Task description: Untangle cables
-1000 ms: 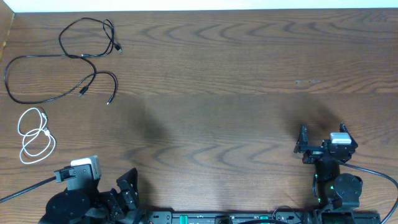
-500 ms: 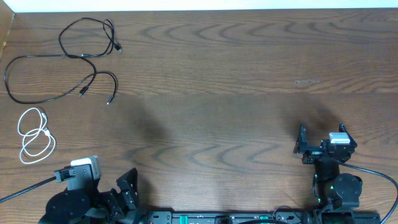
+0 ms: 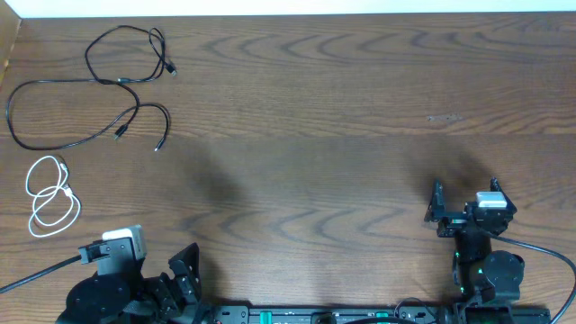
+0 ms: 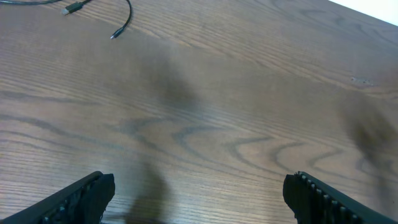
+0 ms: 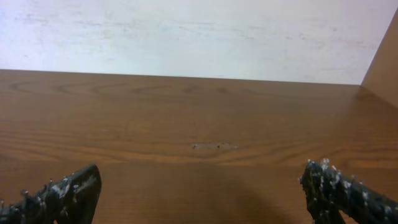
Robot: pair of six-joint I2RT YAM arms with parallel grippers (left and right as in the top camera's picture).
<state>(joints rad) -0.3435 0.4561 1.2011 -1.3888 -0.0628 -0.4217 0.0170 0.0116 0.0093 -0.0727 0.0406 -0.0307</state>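
Two black cables lie loosely looped at the table's far left: one small loop [image 3: 126, 56] at the back, one longer cable [image 3: 54, 115] curving below it. A short white cable [image 3: 49, 196] lies coiled near the left edge. Two black plug ends show at the top of the left wrist view. My left gripper [image 3: 184, 270] is open and empty at the front left, well away from the cables. My right gripper [image 3: 468, 205] is open and empty at the front right over bare wood.
The wooden table [image 3: 315, 135] ends at a white wall [image 5: 186, 31] at the back. A small pale scuff [image 3: 444, 118] marks the wood ahead of the right gripper. A raised wooden edge [image 5: 382, 62] stands at the right.
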